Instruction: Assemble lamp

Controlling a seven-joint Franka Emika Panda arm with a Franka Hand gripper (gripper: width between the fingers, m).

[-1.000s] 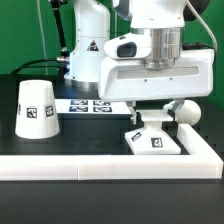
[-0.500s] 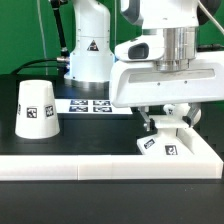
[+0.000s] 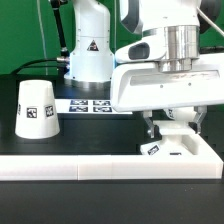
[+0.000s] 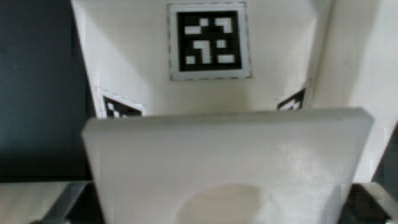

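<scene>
- Edges: lamp base point(image 3: 186, 149) sits at the exterior view's right end of the black table point(image 3: 100, 135), tucked against the white front rail point(image 3: 80, 166). Rail is along its near side, with little slack there.
- Open room: bare table between base and shade point(image 3: 36, 108). The marker board point(image 3: 90, 104) lies behind that gap, in front of the robot pedestal point(image 3: 88, 45).
- Claw: gripper point(image 3: 171, 128) is clamped on the base's top plate, a finger on each side, right over the base. Wrist view shows the flat top plate filling the foreground and the base tag beyond it.
- Vs 1 s ago: arm has shifted to the exterior view's right. Bulb's round head no longer pokes out sideways, and more of the base is covered.
- Containers: shade stands mouth down, well apart from the base, so its inside is hidden.
</scene>
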